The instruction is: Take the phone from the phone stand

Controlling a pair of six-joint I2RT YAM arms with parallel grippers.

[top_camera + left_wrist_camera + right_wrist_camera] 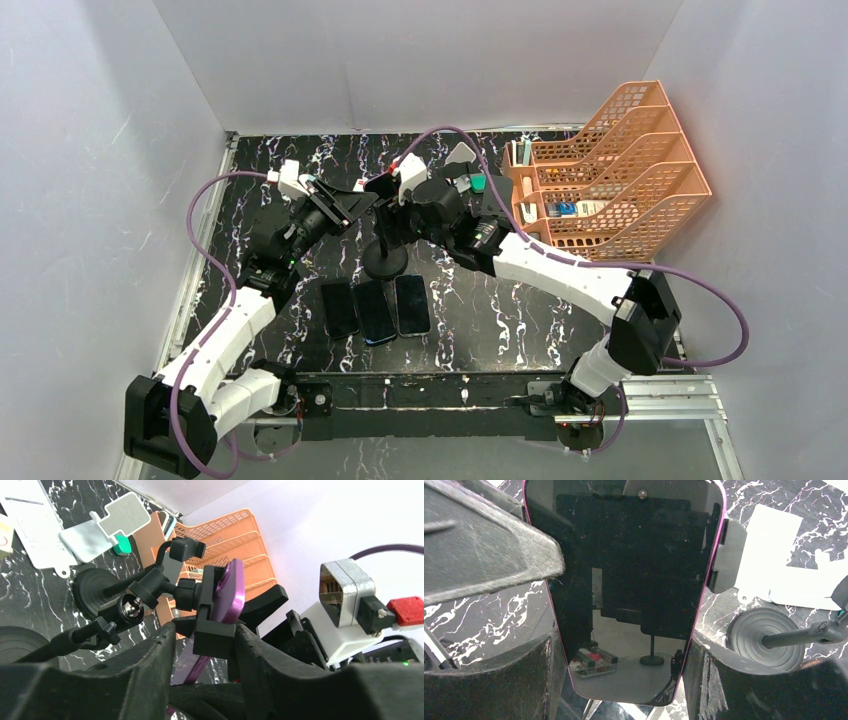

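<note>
The purple phone [634,580] sits screen-up in the black clamp [215,635] of the phone stand [385,262] at the table's middle. Its purple edge shows in the left wrist view [231,592]. My right gripper [624,640] is shut on the phone's lower end, one finger [704,680] on each long edge. My left gripper [207,630] comes from the left and is shut around the clamp's lower block, with its fingers [280,665] beside it. In the top view both grippers, left [335,205] and right [400,190], meet above the stand.
Three dark phones [375,310] lie side by side in front of the stand. An orange file rack [620,170] stands at the back right. A second stand with an empty holder [185,547] is behind. White cards [769,545] lie on the marble table [500,310].
</note>
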